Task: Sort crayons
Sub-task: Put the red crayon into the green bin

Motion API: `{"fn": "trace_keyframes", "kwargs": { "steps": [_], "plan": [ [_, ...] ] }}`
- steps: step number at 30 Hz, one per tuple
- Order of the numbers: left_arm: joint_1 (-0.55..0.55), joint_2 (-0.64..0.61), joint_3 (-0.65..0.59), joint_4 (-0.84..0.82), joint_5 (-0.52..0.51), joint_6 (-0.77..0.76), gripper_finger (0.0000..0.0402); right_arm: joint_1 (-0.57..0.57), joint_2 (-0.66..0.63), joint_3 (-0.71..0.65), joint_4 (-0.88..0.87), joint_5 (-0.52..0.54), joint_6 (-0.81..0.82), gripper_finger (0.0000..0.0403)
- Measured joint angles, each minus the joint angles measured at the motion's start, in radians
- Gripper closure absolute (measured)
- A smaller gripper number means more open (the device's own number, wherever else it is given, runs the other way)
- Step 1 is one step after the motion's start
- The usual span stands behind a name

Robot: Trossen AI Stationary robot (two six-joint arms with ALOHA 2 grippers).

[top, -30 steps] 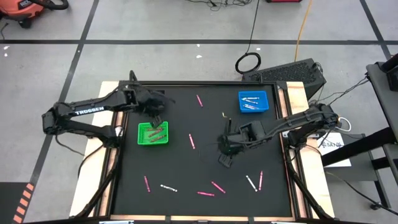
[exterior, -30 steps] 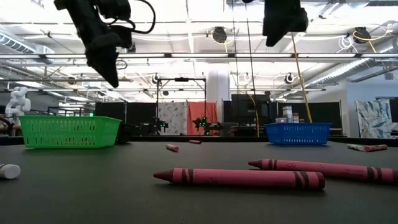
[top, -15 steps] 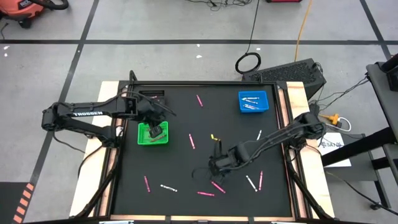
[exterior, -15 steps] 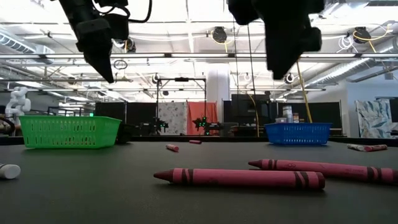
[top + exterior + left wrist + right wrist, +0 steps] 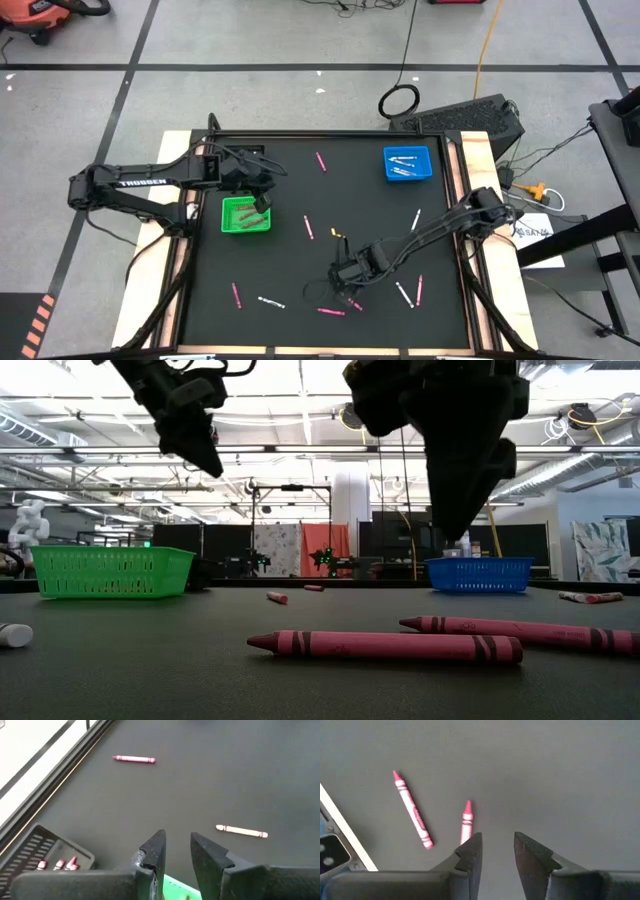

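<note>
Dark fingers of the right gripper [image 5: 493, 851] stand narrowly parted and empty over the mat's near middle, a pink crayon [image 5: 465, 822] just beside one fingertip, its long axis roughly along the fingers' reach. Left gripper [image 5: 176, 851], likewise slightly parted and empty, hangs over the green tray [image 5: 232, 224], well apart from that crayon, so the right arm is nearer.

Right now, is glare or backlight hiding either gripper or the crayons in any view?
Low view: ceiling lights backlight both arms into silhouettes, though the near pink crayons read clearly. Right wrist view: even light, right gripper and two pink crayons sharp. High view: no glare on the mat.
</note>
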Motion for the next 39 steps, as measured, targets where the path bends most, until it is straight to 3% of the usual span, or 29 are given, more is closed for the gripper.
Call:
{"fn": "trace_keyframes", "kwargs": {
  "steps": [8, 23, 39],
  "plan": [
    [-0.001, 0.025, 0.000, -0.026, 0.004, -0.077, 0.0311, 0.040, 0.029, 0.000, 0.050, -0.009, 0.101, 0.0303],
    [-0.051, 0.090, -0.001, -0.165, 0.005, -0.040, 0.0311, 0.107, 0.100, 0.000, 0.102, 0.002, 0.157, 0.0303],
    [-0.110, 0.089, -0.001, -0.175, 0.005, -0.041, 0.0311, 0.129, 0.194, 0.006, 0.106, 0.005, 0.230, 0.0303]
  ]
}}
